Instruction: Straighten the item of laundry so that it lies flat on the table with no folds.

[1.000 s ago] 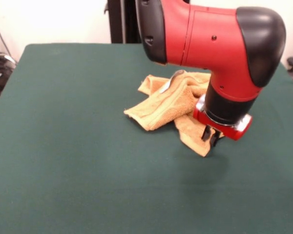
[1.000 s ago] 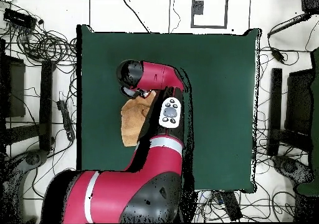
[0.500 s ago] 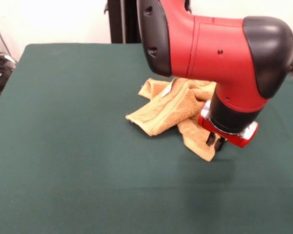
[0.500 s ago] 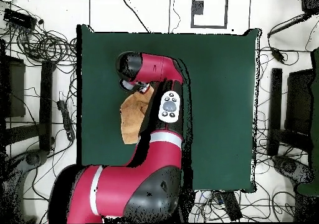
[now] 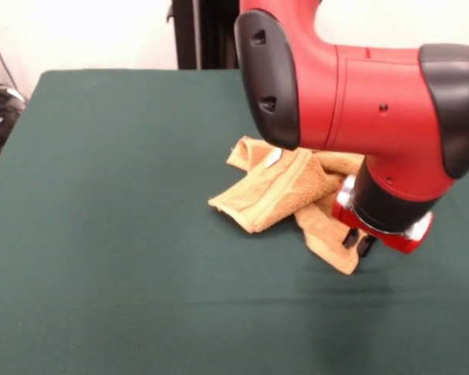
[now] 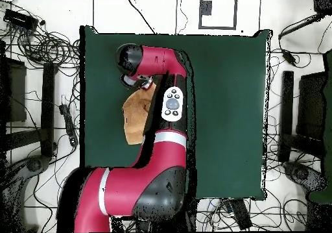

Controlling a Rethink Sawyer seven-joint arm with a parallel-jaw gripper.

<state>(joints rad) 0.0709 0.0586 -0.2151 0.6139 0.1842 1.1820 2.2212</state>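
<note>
The black two-fingered pincer (image 5: 357, 243) under the red and black arm sits at the near corner of the crumpled golden-orange terry towel (image 5: 277, 191); whether it grips the cloth cannot be told. The rest of the towel lies bunched behind and to the left of it. Bare dark green felt-covered table (image 5: 125, 234) spreads wide in front and leftward. A small white label (image 5: 272, 158) shows no readable writing.

A dark green table (image 5: 102, 234) carries one crumpled golden-orange towel (image 5: 273, 191).
</note>
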